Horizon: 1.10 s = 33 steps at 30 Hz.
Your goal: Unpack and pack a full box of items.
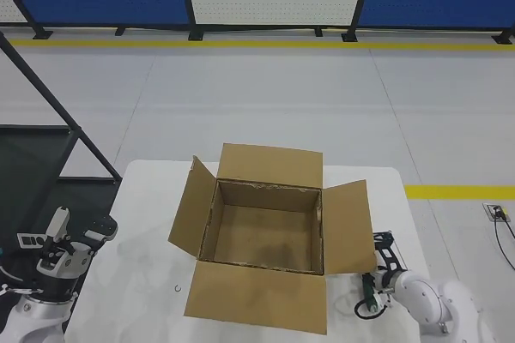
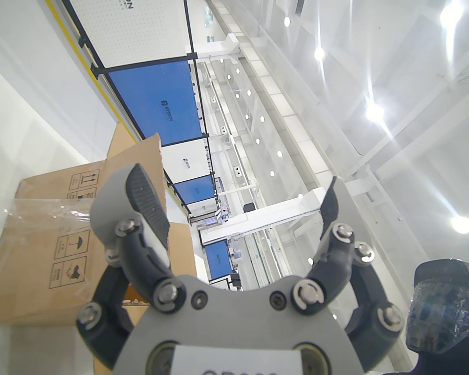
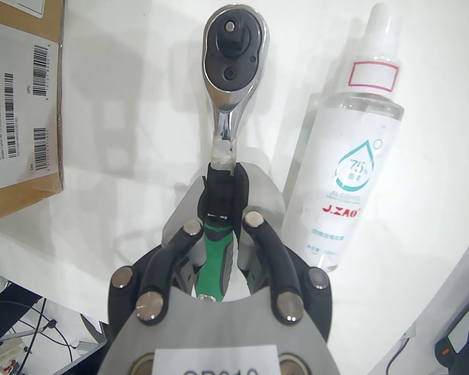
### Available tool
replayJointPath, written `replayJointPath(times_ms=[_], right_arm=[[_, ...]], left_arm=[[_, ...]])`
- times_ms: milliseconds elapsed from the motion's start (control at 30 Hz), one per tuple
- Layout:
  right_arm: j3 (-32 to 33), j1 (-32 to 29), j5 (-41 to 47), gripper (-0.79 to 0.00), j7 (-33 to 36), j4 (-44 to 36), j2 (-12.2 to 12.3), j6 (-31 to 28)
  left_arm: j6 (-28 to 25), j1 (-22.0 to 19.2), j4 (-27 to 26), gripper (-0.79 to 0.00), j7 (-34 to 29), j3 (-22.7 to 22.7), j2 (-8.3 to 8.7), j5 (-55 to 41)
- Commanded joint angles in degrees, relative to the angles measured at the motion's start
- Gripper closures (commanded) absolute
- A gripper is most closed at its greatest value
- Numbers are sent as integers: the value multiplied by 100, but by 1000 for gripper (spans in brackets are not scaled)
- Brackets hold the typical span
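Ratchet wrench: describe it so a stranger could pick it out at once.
Start at the open cardboard box in the middle of the white table; the right gripper is beside its right flap. Shut in it is the ratchet wrench: chrome head, green handle, unlike the clear spray bottle lying alongside.

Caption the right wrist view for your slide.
Right tool grips a ratchet wrench beside a spray bottle on the white table.

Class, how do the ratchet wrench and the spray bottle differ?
The ratchet wrench is chrome with a green handle; the spray bottle is clear with a white label. The wrench is clamped in the right gripper; the bottle lies free on the table. Both point the same way.
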Motion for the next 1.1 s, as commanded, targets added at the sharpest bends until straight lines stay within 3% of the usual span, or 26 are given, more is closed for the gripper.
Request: replayJointPath(times_ms=[0,200,500,600,667,767,867,900,1067], right_arm=[[-2,0,10,-182,-16,-15,8,10],[77,-121,74,-323,-120,-173,38,37],[357,-562,876,-391,-1149,-698,42,-36],[343,-575,1325,-376,-1565,-676,22,-129],[277,-528,1586,-320,-1850,-599,3,-168],[113,-380,1870,-339,-2213,-396,-30,-198],[-83,-167,2093,-265,-2490,-112,-64,-216],[-140,-90,2170,-203,-2532,-2,-72,-256],[-359,263,2473,-114,-2623,546,-99,-472]], left_arm=[[0,0,0,-785,0,0,0,0],[0,0,0,-785,0,0,0,0],[0,0,0,-785,0,0,0,0],[0,0,0,-785,0,0,0,0],[0,0,0,-785,0,0,0,0],[0,0,0,-785,0,0,0,0],[0,0,0,-785,0,0,0,0],[0,0,0,-785,0,0,0,0],[0,0,0,-785,0,0,0,0]])
